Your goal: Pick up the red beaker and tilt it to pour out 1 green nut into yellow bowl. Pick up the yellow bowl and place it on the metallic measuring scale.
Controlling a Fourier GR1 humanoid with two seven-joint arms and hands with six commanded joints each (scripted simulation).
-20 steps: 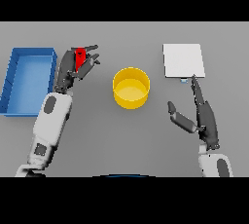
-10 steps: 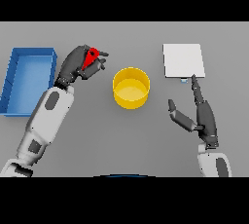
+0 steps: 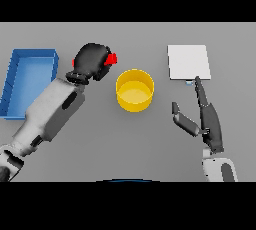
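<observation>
We see the left hand [image 3: 91, 61] curled tightly round the red beaker [image 3: 112, 58], with the fingers wrapped so far about it that only a small red part sticks out on the side facing the yellow bowl [image 3: 135, 90] (a sliver of red also peeks out at the hand's other edge). The beaker is held above the grey table [image 3: 100, 149], just at ten o'clock from the bowl and close to its rim; we cannot tell how far it is tipped, since the hand hides most of it. The bowl stands upright near the table's middle, and we cannot make out any nut inside it.

At about two o'clock from the bowl lies the measuring scale [image 3: 188, 62], a flat pale square, well apart from the bowl. The right hand [image 3: 207, 119] rests at four o'clock from the bowl, fingers straight and spread from the thumb, holding nothing; its longest fingertip points up at the scale's near edge. A blue tray [image 3: 31, 56] sits at nine o'clock, beyond the left arm.
</observation>
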